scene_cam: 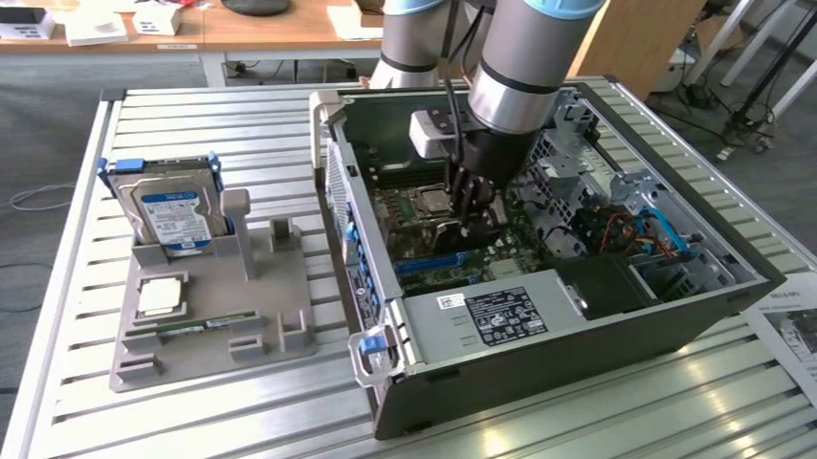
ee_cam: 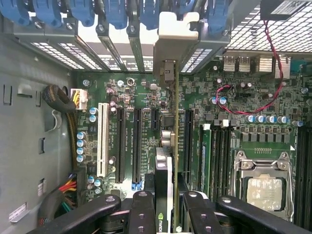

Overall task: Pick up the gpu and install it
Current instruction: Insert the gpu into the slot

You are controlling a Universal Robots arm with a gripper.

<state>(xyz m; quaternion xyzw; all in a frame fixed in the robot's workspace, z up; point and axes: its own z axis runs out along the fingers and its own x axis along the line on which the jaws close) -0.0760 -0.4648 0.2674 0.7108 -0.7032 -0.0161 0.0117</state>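
Over the slatted counter [scene_cam: 191,421], inside the open computer case [scene_cam: 575,359], reaches straight down above the motherboard [ee_cam: 234,97], well apart from the grey parts holder [scene_cam: 262,316] at the exterior view's left. Holds the gpu [ee_cam: 165,168] pinched by its flat faces between the jaws, directly beneath the wrist, edge toward the board, long axis parallel to the black expansion slots [ee_cam: 136,141], silvery bracket [ee_cam: 173,34] up at the rear slot openings. Gives the arm's place in the case from the exterior view and the card's line among the slots from the wrist view, yet seated or just above: impossible to tell.
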